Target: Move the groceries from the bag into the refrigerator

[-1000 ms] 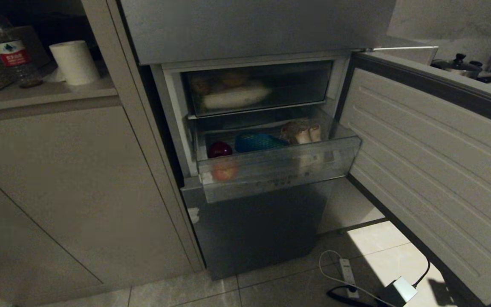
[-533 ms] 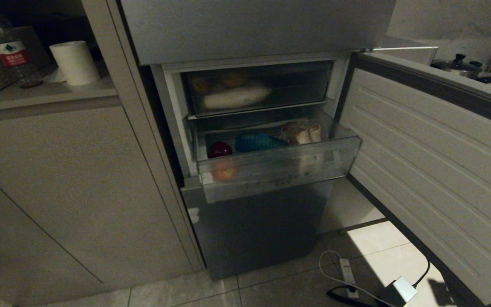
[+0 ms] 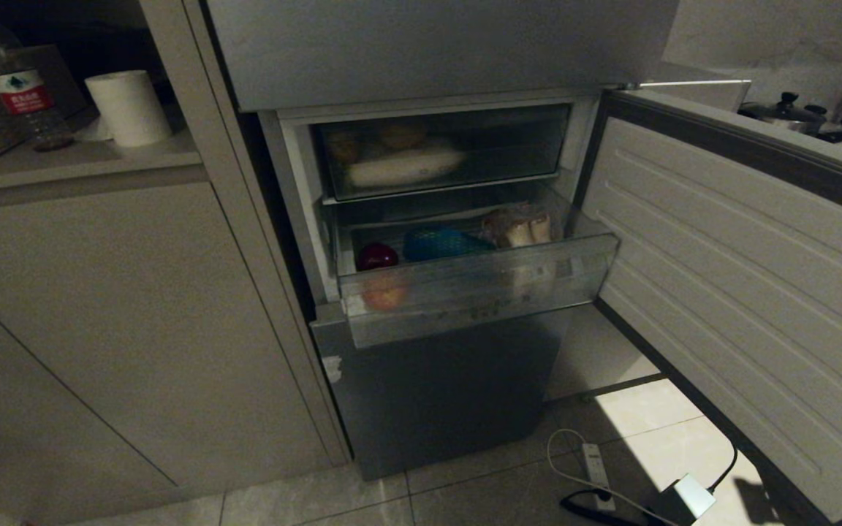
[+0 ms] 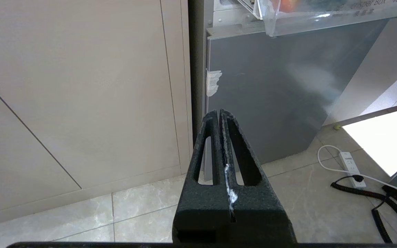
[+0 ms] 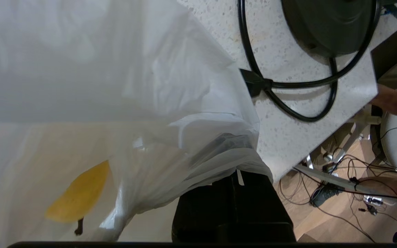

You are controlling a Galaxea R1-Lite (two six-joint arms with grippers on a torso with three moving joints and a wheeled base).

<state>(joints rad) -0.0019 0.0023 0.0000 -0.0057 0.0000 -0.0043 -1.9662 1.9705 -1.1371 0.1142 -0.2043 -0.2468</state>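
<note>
Well above the floor the left gripper [image 4: 219, 115] is held nearly level with its jaws pressed flat together on nothing, pointed at the foot of the refrigerator [image 3: 435, 387], well back from the pale tape scraps [image 4: 213, 82] on the left edge of its bottom door. A white power strip [image 3: 596, 467] and a coiled black cable [image 4: 381, 203] lie on the tiles to the right of it. The right gripper [image 5: 234, 172] is off to the side over a speckled stone counter [image 5: 288, 131], its fingers buried in the crinkled white plastic of the bag [image 5: 115, 103]; they read as clenched, though whether they pinch the plastic itself I cannot tell. Through the bag's thin wall a yellow item [image 5: 78, 196] shows, with a dark stem at its end. A black cable [image 5: 288, 82] loops on the counter beyond the bag. Farther in, the fridge's middle door [image 3: 742, 292] stands swung open to the right, and the clear crisper drawer [image 3: 476, 281] is pulled out, holding a red apple [image 3: 377, 256], a blue netted item [image 3: 439, 242] and some pale beige lumps [image 3: 520, 226]. Above it a closed clear drawer [image 3: 439, 150] shows something long and pale inside. On the shelf at far left stand a paper roll [image 3: 129, 106] and a water bottle [image 3: 15, 80].
</note>
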